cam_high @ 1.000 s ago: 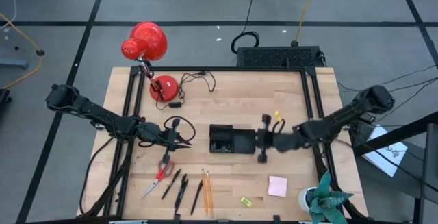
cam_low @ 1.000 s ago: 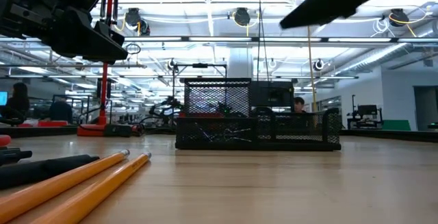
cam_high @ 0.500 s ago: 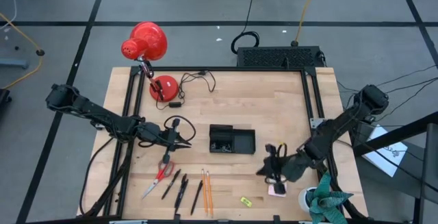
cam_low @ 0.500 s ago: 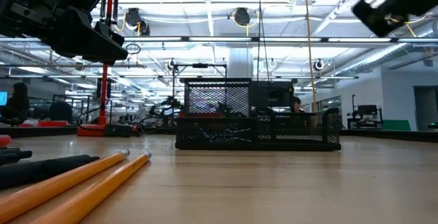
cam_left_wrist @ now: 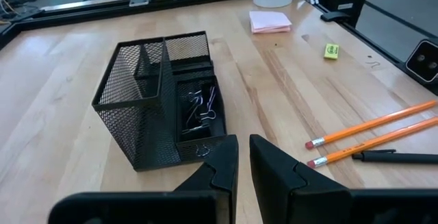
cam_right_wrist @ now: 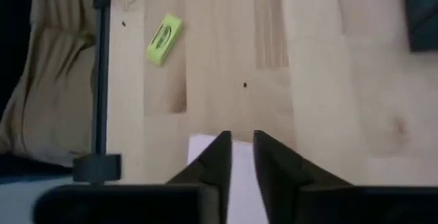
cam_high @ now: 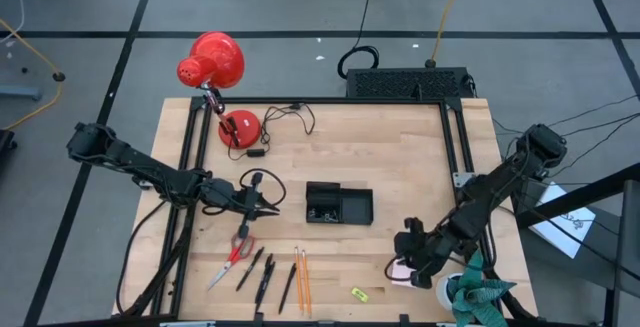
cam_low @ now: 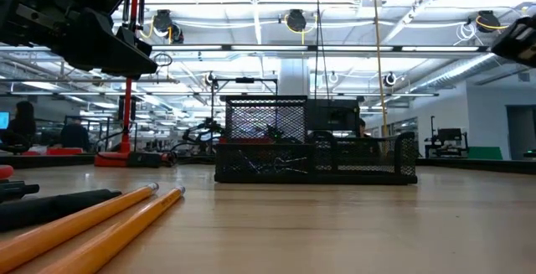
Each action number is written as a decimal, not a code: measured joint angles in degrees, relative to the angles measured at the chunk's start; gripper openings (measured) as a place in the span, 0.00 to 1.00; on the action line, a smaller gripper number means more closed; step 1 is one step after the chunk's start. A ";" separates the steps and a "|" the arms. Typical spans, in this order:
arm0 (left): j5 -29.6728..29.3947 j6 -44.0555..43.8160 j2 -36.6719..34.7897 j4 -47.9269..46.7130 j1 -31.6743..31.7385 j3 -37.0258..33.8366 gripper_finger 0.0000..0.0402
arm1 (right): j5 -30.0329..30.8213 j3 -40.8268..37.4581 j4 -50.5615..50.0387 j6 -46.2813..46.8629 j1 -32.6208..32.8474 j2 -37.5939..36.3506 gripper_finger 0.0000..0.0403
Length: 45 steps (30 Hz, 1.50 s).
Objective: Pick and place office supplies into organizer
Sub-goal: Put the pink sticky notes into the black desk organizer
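The right gripper (cam_high: 403,264) is hanging low over the pink sticky-note pad (cam_high: 401,271) at the near right of the table (cam_high: 400,157), its fingers (cam_right_wrist: 217,157) standing a narrow slot apart with the pad's pale edge showing between and beneath them, so nothing is being pinched yet. The pad is lying flat on the wood, well apart from the organizer (cam_high: 339,205) at mid-table. It is likely a light block of soft paper: stiff enough as a stack, but loose top sheets may peel or fan if only they are caught. Taking it across two opposite edges, low against the table, looks the safest hold, since its flat face offers nothing to pinch. The small yellow piece (cam_right_wrist: 163,40) is lying nearby. The left gripper (cam_high: 268,207) is waiting left of the organizer, fingers nearly together and holding nothing.
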 joint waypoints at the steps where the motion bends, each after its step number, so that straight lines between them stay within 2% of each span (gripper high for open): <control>1: -0.02 0.00 0.00 0.02 0.00 0.00 0.12 | -1.10 0.00 -0.06 0.17 -0.01 0.00 0.21; 6: -0.02 0.00 0.00 -0.01 0.00 0.02 0.12 | -2.19 0.00 0.69 2.10 -0.15 0.00 0.39; 9: -0.02 0.00 -0.01 -0.02 0.00 0.01 0.12 | -5.73 0.00 3.53 4.89 -0.46 0.00 0.49; 13: -0.18 0.65 0.00 -0.01 0.00 0.00 0.12 | -8.38 0.00 5.20 7.76 -0.29 0.44 0.57; 15: -0.46 0.66 0.00 -0.01 0.00 0.00 0.12 | -7.80 0.00 4.54 7.32 0.15 1.75 0.58; 19: -0.48 0.37 -0.01 -0.02 0.04 0.00 0.12 | -11.14 0.87 4.33 8.93 0.35 5.35 0.58; 21: -0.48 0.37 -0.01 -0.01 0.04 0.00 0.12 | -13.32 2.71 3.68 9.05 0.64 7.73 0.58; 24: -0.48 0.51 0.00 0.02 0.04 0.00 0.12 | -13.67 8.09 -2.39 8.13 1.11 10.91 0.58; 28: -0.52 0.85 0.00 0.03 0.04 0.01 0.12 | -9.54 13.66 -15.38 3.87 1.12 12.76 0.58; 30: -0.52 0.80 0.00 0.19 0.04 0.00 0.12 | -6.74 14.64 -18.35 2.43 0.91 12.50 0.58; 38: -0.52 0.35 0.00 0.19 0.09 0.00 0.12 | -6.06 14.69 -14.49 -0.26 0.63 11.43 0.58; 42: -0.52 0.24 0.00 0.19 0.09 0.00 0.12 | -5.59 14.68 -10.57 -6.97 0.05 11.43 0.58; 45: -0.52 0.22 0.00 0.19 0.09 0.01 0.12 | -1.60 13.83 -7.29 -6.44 -0.13 11.41 0.58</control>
